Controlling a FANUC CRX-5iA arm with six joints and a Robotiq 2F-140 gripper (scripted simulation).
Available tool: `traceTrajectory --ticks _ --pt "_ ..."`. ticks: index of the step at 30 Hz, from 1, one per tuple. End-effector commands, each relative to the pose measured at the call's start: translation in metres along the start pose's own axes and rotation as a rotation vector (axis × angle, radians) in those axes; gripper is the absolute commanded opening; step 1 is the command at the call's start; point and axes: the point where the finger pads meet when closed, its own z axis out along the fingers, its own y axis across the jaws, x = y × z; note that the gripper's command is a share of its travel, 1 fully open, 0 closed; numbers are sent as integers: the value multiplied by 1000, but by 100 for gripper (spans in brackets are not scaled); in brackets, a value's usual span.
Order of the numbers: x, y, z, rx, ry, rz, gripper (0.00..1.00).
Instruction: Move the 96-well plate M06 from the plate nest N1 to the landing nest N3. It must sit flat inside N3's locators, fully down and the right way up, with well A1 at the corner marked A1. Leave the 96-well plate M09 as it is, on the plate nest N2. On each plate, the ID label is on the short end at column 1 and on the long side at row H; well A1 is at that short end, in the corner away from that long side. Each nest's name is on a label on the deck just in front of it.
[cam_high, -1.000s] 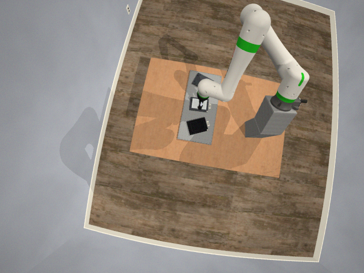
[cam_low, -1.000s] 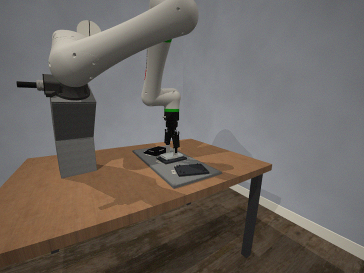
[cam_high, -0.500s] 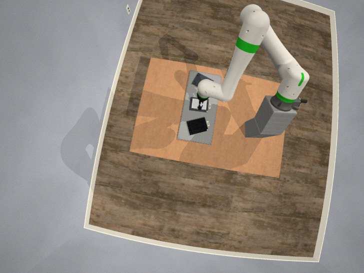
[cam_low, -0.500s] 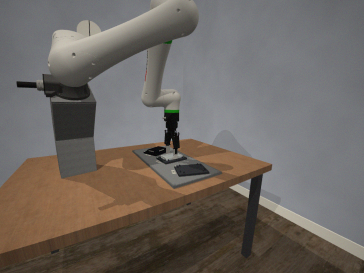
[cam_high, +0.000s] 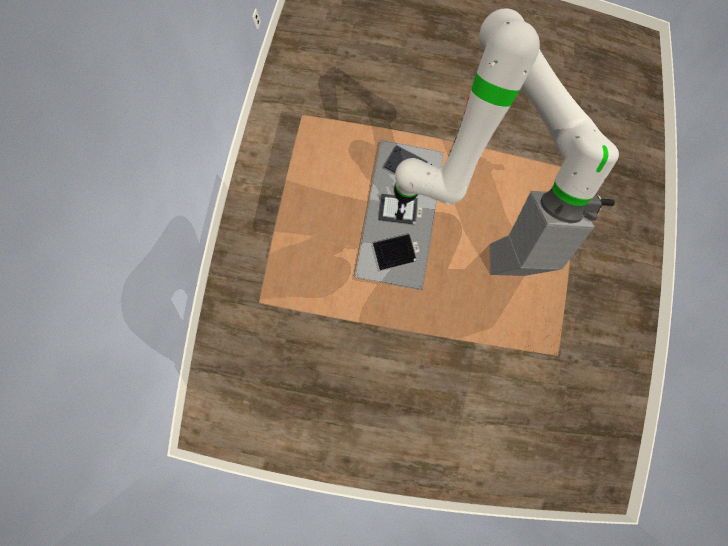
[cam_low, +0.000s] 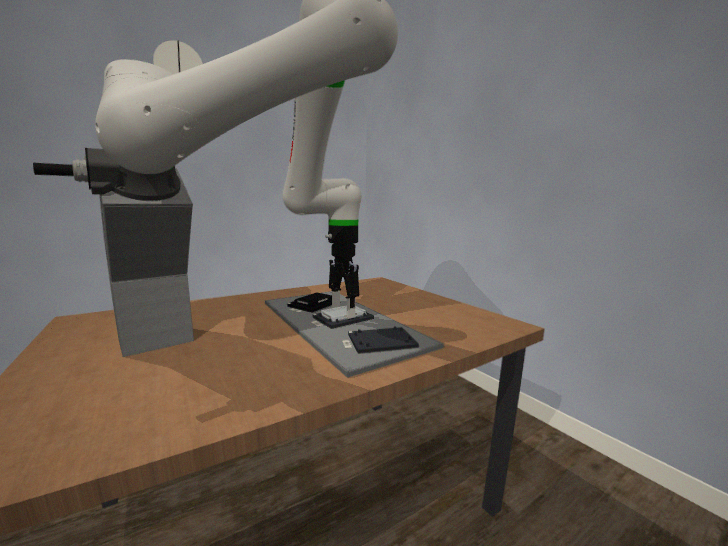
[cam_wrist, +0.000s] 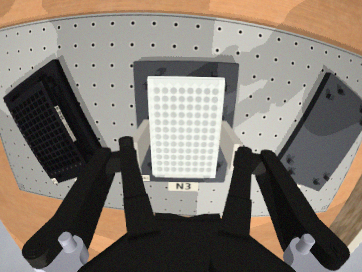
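Note:
The white 96-well plate M06 (cam_wrist: 185, 126) is held between my gripper's (cam_wrist: 185, 151) two fingers, which press on its long sides. It sits level, directly over the dark landing nest N3 (cam_wrist: 185, 75), whose label (cam_wrist: 182, 187) shows just in front. The plate is low at the nest; I cannot tell whether it rests fully down. The black plate M09 (cam_wrist: 45, 122) lies on its nest N2 at the left of the wrist view. The empty dark nest N1 (cam_wrist: 318, 131) is at the right. The plate's ID labels are not readable.
All three nests stand in a row on a grey perforated deck (cam_low: 352, 335) on the wooden table. The robot's grey pedestal (cam_low: 147, 270) stands at the table's left rear. The table edge is close beyond N1 (cam_low: 382, 339).

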Motion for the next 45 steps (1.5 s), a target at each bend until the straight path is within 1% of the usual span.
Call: traceTrajectory --ticks 1,22,23,45 --pt "0 0 0 0 0 0 0" --pt "0 0 0 0 0 0 0" --pt "0 0 0 0 0 0 66" --pt "0 0 0 0 0 0 66"
